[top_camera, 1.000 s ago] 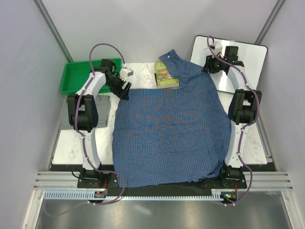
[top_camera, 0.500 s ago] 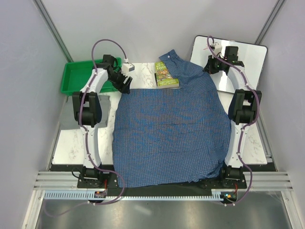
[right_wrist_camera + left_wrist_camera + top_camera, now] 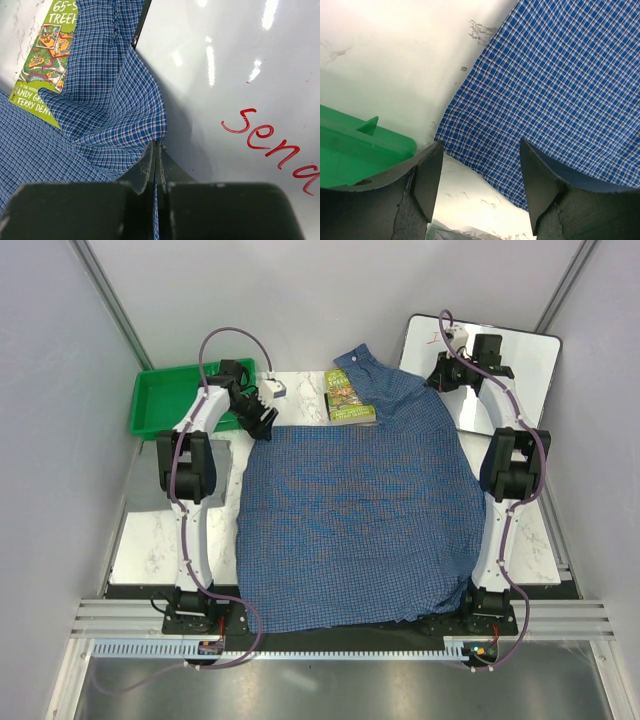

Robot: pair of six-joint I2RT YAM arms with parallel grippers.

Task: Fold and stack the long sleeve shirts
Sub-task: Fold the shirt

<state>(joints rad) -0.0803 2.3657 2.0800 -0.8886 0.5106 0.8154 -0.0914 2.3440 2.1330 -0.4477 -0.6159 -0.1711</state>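
The blue checked long sleeve shirt (image 3: 350, 520) lies spread flat over most of the table, one sleeve (image 3: 358, 358) at the far side. My left gripper (image 3: 262, 424) hangs open just above the shirt's far left corner (image 3: 470, 135), which shows between its jaws (image 3: 481, 150). My right gripper (image 3: 441, 378) is shut on a fold of the shirt's far right edge (image 3: 125, 120), the cloth pinched between its fingertips (image 3: 156, 146). The plain grey shirt (image 3: 224, 475) lies at the left, partly under my left arm.
A green tray (image 3: 165, 400) (image 3: 350, 150) stands at the far left corner, right beside my left gripper. A green book (image 3: 348, 397) (image 3: 45, 60) lies by the sleeve. A whiteboard (image 3: 510, 370) with red writing (image 3: 270, 145) lies under my right gripper.
My left gripper has moved down a little at the shirt's far left corner, its jaws narrowing slightly. My right gripper has shut on the shirt's edge.
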